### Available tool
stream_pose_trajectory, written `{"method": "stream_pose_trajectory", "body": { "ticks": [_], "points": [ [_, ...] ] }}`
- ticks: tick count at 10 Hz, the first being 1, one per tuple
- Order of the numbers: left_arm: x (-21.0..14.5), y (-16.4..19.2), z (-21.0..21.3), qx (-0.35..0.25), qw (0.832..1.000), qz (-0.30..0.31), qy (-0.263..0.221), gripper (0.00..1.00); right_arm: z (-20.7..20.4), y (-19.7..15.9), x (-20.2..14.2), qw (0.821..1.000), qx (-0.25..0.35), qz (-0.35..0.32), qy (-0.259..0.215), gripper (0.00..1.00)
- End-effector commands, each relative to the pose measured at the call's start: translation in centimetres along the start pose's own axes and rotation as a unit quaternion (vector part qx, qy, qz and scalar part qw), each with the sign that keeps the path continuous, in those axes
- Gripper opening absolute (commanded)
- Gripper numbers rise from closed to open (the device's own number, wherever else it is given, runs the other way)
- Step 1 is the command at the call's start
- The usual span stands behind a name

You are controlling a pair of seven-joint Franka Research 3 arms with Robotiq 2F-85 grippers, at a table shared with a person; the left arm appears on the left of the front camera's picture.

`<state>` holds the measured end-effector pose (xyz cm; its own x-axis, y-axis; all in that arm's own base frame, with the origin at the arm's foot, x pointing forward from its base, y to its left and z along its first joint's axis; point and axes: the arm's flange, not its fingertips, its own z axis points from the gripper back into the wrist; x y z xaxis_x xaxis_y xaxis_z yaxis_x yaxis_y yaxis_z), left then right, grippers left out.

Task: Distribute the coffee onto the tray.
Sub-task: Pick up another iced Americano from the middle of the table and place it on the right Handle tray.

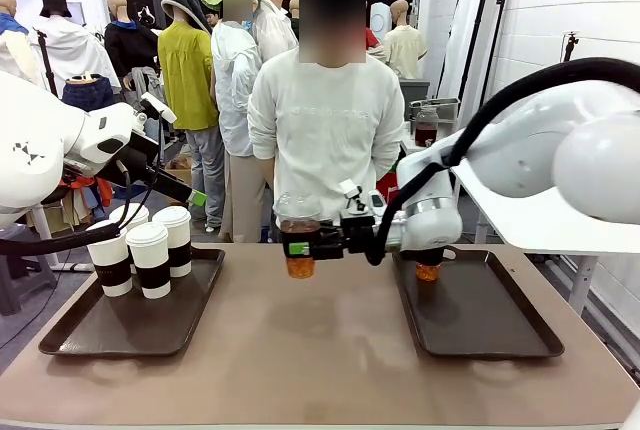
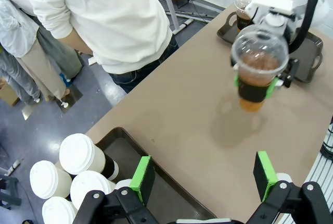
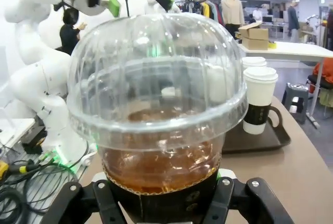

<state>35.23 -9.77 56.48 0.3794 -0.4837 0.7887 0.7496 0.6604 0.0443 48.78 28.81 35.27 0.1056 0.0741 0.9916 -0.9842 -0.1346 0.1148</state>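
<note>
domed cup (image 1: 298, 242) of amber drink, lidded paper cups (image 1: 150, 250) on left tray (image 1: 70, 335)

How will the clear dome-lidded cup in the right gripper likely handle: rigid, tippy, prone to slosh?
The clear cup looks thin-walled, so it probably flexes if squeezed harder. It is partly filled with dark drink, so it likely sloshes under quick moves. The right gripper grips it at the dark sleeve; its tapered base seems somewhat tippy once set down.
</note>
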Motion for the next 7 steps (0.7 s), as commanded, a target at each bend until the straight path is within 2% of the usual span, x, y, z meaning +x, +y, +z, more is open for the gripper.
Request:
{"method": "stream_pose_trajectory", "body": {
  "ticks": [1,3,4,7],
  "points": [
    [-0.1,0.1,0.0,-0.002,1.0,-0.006,0.0,1.0,3.2,3.3,2.0,1.0,-0.013,-0.003,0.011,0.63],
    [-0.1,0.1,0.0,-0.002,1.0,-0.006,0.0,1.0,7.3,5.8,2.3,0.999,-0.034,0.005,0.022,0.63],
    [-0.1,0.1,0.0,-0.002,1.0,-0.006,0.0,1.0,8.9,6.6,2.1,0.999,-0.041,0.014,0.011,0.63],
    [-0.1,0.1,0.0,-0.002,1.0,-0.006,0.0,1.0,10.0,6.2,0.9,0.998,-0.055,0.013,0.013,0.63]
  ]
}}
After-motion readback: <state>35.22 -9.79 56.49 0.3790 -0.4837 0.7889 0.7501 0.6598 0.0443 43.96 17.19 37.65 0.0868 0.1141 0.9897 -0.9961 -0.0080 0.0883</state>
